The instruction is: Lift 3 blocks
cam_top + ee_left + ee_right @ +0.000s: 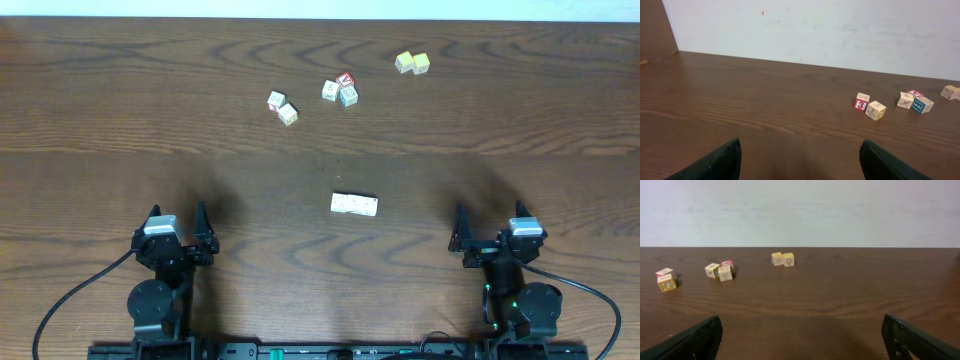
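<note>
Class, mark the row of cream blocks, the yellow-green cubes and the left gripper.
row of cream blocks [354, 204], overhead view, top of the middle block.
yellow-green cubes [404, 61], overhead view, top of one cube.
left gripper [178, 208], overhead view, midway between its fingertips.

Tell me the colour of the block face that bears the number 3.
Red, with the 3 in white. The left wrist view shows this block best.
</note>
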